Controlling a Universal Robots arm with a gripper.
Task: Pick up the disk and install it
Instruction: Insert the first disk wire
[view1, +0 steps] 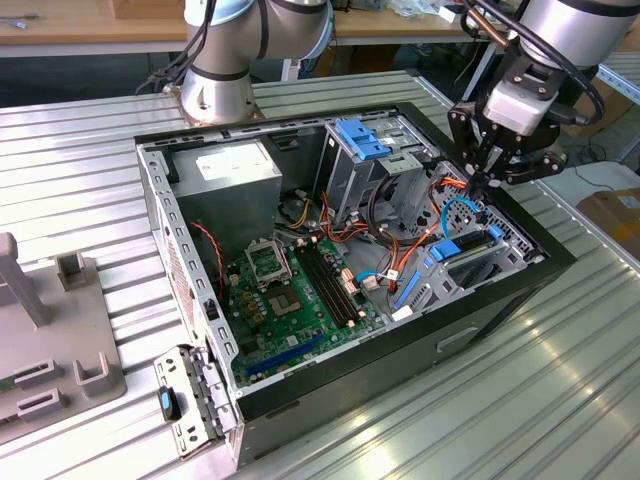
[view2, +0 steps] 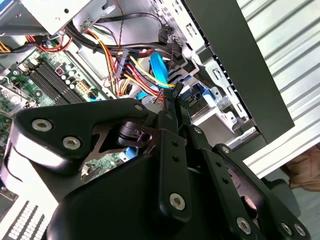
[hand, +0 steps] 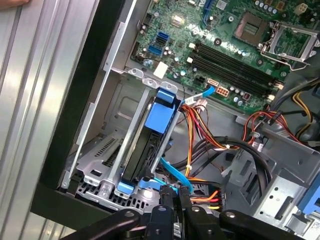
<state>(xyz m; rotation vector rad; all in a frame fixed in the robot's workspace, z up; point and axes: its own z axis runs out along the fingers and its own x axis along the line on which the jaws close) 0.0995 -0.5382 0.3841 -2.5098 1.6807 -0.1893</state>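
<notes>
The disk (hand: 150, 137) stands on edge inside the grey drive cage (hand: 107, 150) at one end of the open computer case, its dark slab framed by bright blue carrier rails. In the exterior view the disk (view1: 462, 246) lies low in the case's right corner. My gripper (view1: 482, 188) hangs just above that cage, among the cables. Both wrist views show the black fingers (hand: 165, 197) pressed together, and nothing shows between them. The gripper's tips (view2: 176, 97) sit beside a light blue flat cable (view2: 157, 67), a short way from the disk.
The black computer case (view1: 500, 300) lies open on a ribbed metal table (view1: 500, 400). Inside are a green motherboard (view1: 290, 290), a power supply (view1: 235, 170), an upper cage with a blue latch (view1: 362, 138) and orange and red cable bundles (hand: 200, 125). A grey fixture (view1: 60, 340) stands at the exterior view's left.
</notes>
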